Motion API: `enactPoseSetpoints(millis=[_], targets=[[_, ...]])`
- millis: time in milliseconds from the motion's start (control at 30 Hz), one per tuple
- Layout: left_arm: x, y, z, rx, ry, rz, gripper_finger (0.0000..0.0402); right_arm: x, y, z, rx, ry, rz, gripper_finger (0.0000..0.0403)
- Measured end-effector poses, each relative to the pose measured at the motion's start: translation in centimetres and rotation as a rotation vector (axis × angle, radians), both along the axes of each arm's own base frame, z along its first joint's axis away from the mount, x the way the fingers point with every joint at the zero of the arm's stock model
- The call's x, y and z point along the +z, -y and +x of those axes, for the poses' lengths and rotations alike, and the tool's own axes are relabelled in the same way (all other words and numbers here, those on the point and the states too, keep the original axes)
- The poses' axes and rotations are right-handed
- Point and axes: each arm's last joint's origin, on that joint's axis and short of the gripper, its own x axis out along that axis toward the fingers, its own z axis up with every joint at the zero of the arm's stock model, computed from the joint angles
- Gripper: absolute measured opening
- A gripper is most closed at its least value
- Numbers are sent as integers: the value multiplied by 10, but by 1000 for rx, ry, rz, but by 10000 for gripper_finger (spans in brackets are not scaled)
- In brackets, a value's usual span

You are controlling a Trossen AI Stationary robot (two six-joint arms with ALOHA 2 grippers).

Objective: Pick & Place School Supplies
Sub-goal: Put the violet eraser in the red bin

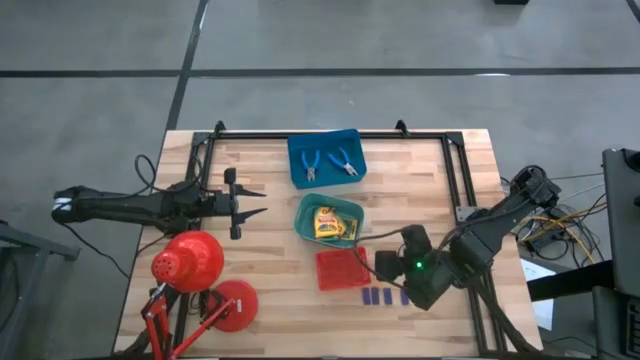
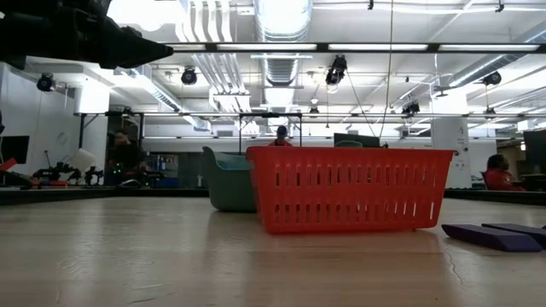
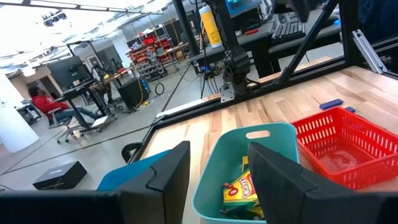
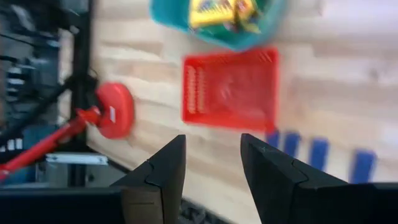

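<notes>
while both claws stand open and empty, right claw [image 1: 372, 263] beside red tray [image 1: 342, 268], left claw [image 1: 255, 201] apart, four blocks [image 1: 385, 296] in a row on counter [image 1: 270, 250], long axes across it, boxes [image 1: 334, 224] in green tray [image 1: 305, 215], scissors [image 1: 325, 163] in blue tray [image 1: 296, 170]

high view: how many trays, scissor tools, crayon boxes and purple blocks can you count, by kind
trays: 3, blue, green, red
blue-handled scissor tools: 2, in the blue tray
yellow-and-green boxes: overlapping in the green tray, cannot count them
dark purple blocks: 4, on the table beside the red tray
total countable: 9
</notes>
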Motion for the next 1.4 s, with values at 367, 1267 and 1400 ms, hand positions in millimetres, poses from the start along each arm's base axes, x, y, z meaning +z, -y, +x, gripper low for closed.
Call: enactPoseSetpoints(millis=[367, 1267, 1400], targets=[[0, 0, 0, 0, 0, 0, 168, -17, -9, -11, -44, -286, 174, 148], [-2, 0, 0, 0, -16, 0, 168, -76, -42, -1, -47, -519, 148, 148], [-2, 0, 0, 0, -16, 0, 168, -86, -47, -5, -37, -537, 139, 148]])
